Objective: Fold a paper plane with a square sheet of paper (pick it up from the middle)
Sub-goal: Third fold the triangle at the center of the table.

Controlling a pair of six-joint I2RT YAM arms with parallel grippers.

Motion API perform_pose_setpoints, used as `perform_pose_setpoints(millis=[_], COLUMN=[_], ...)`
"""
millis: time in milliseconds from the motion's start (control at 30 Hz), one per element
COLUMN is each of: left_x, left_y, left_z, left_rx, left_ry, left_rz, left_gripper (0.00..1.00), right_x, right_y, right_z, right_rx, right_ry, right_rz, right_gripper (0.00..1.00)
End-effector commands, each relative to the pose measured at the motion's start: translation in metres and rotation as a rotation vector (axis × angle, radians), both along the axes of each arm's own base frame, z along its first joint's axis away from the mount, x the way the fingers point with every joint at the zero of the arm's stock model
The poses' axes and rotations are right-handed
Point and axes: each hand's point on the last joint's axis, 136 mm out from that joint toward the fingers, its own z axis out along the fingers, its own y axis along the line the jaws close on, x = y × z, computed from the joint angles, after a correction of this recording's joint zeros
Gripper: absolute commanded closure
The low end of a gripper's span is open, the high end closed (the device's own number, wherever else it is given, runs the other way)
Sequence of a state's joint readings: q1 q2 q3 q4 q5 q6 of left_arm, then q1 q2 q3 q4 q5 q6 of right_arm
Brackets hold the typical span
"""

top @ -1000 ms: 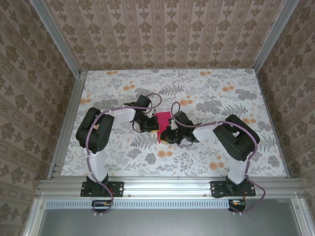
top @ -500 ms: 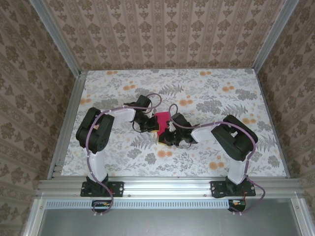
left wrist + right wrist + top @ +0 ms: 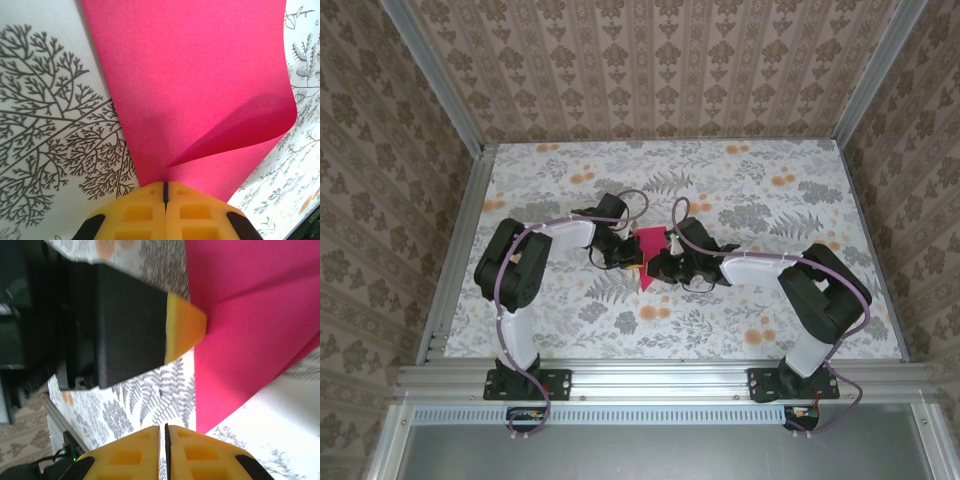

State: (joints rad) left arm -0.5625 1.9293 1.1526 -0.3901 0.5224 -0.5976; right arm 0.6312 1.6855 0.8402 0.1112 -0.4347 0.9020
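The magenta sheet of paper (image 3: pixel 649 244) lies partly folded at the middle of the table, its lower end narrowing to a point. My left gripper (image 3: pixel 629 256) is on its left side. In the left wrist view the yellow fingertips (image 3: pixel 150 200) are shut on the paper's (image 3: pixel 200 75) near edge, where a raised flap curls up to the right. My right gripper (image 3: pixel 661 267) is at the paper's right side. Its jaws (image 3: pixel 165 429) are slightly open over bare tabletop with nothing between them, the paper (image 3: pixel 250 330) just beyond and right. The left gripper's yellow-tipped finger (image 3: pixel 184 329) touches the paper there.
The floral tabletop (image 3: pixel 740 190) stretches behind and to both sides of the arms. Aluminium rails (image 3: pixel 650 375) border the near edge and both sides, with patterned walls beyond. The right arm's elbow (image 3: pixel 825 290) sits far out to the right.
The right arm's elbow has swung out to the right and its gripper has shifted slightly up along the paper's right side. The left gripper has stayed put, clamped on the paper.
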Motion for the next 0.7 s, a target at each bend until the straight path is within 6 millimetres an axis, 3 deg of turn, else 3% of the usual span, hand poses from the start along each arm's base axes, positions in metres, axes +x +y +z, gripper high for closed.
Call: perform_pose_setpoints(millis=[0,267,667], left_x=[-0.006,-0.005,-0.005], left_y=[0.010,0.010,0.009], left_z=[-0.012,-0.011,-0.012], left_rx=[0.062,0.065,0.064], left_ry=[0.014,0.012,0.014], left_rz=[0.002,0.007,0.003], left_gripper=[1.00,1.00,1.00], right_x=[0.006,0.032,0.042], right_y=[-0.021,-0.014,-0.017], right_z=[-0.016,-0.018,-0.037], right_rx=[-0.114,-0.152,-0.191], right_ry=[0.008,-0.013,0.021], right_rz=[-0.029,-0.019,-0.044], right_gripper=[0.86,0.86,0.87])
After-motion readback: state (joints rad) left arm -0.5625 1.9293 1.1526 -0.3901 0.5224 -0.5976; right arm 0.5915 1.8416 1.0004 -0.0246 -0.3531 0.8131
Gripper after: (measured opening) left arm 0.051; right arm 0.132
